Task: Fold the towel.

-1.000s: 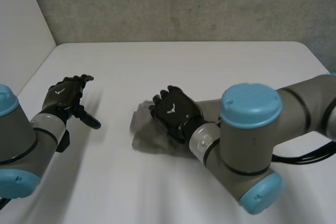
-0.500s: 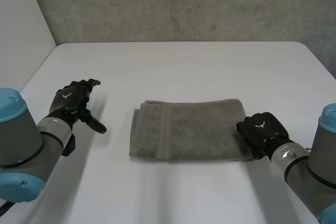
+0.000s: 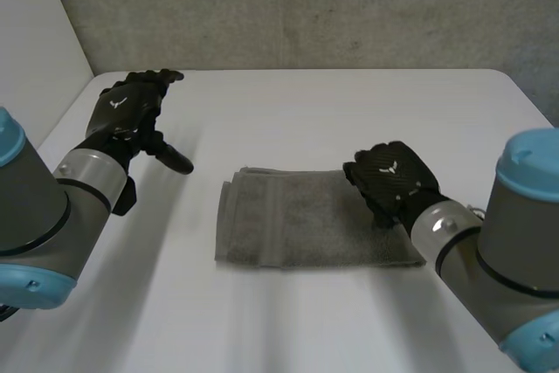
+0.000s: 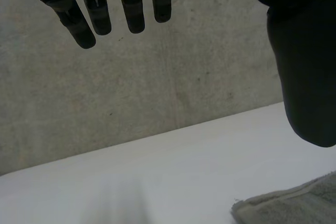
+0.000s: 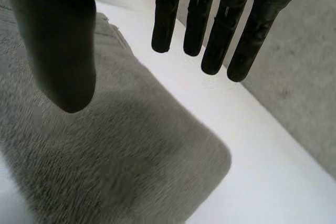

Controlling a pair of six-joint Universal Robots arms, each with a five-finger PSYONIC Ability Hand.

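Black and straight, the fingers of the right hand (image 3: 391, 179) are spread open over the right end of the towel (image 3: 293, 229). They hold nothing. The grey towel lies flat in the lower middle of the frame. Its long side runs from left to right, and folded layers show at its left end. The right hand is the nearer one, I think. The left hand (image 3: 131, 113) is open too, in the upper left, well apart from the towel. The white table (image 3: 288, 102) looks smooth. A grey wall (image 3: 306, 6) stands behind it.
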